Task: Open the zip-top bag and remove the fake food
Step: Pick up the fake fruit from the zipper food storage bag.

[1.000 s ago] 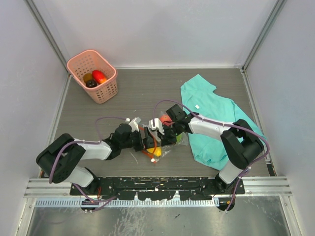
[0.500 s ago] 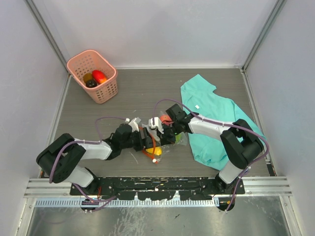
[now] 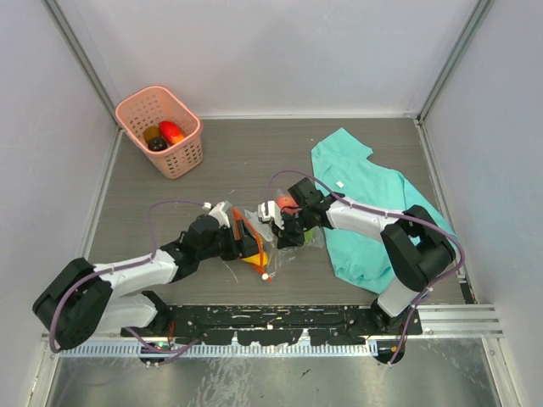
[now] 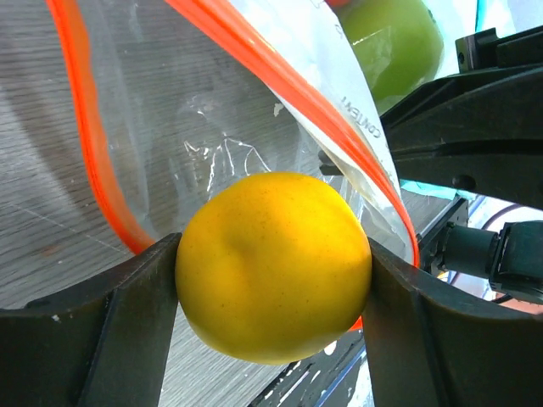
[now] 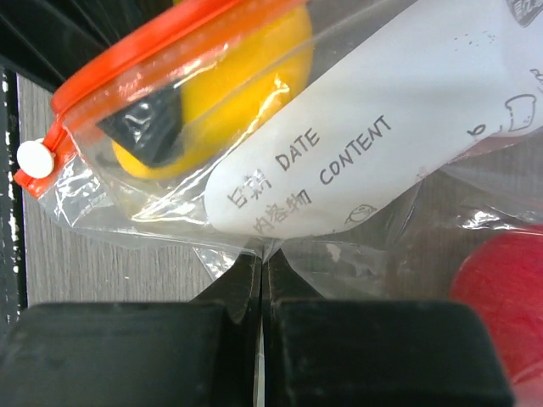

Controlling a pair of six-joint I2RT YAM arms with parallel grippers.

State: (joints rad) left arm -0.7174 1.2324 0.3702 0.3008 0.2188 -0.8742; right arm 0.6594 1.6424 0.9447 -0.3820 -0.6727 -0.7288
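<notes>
left gripper [image 4: 273, 280]: clamped on a yellow fruit [image 4: 271, 242], 1 finger each side; the fingertips are hidden behind it.
yellow fruit: at the mouth of the zip-top bag [image 4: 212, 110], with the zip strip [image 4: 293, 85] looping round behind it. Can't tell if it's fully clear of the mouth. The right wrist sees it only through plastic, with a dark finger beside it.
right gripper [image 5: 263, 288]: jaws pressed together on a fold of bag film just below the label [image 5: 356, 144].
zip-top bag: mid-table between the 2 grippers, crumpled; its outline is hard to trace from the top view.
slider [image 5: 36, 158]: at the strip's end.
green fruit [image 4: 399, 42]: inside the bag, top cut off by the frame.
red fruit [image 5: 501, 288]: inside the bag, cut off at the frame edge.
basket [image 3: 182, 157]: far-left corner of the table [image 3: 237, 161], with red and dark pieces inside; count unclear.
teal cloth [image 3: 373, 182]: right side, partly under the right arm.
</notes>
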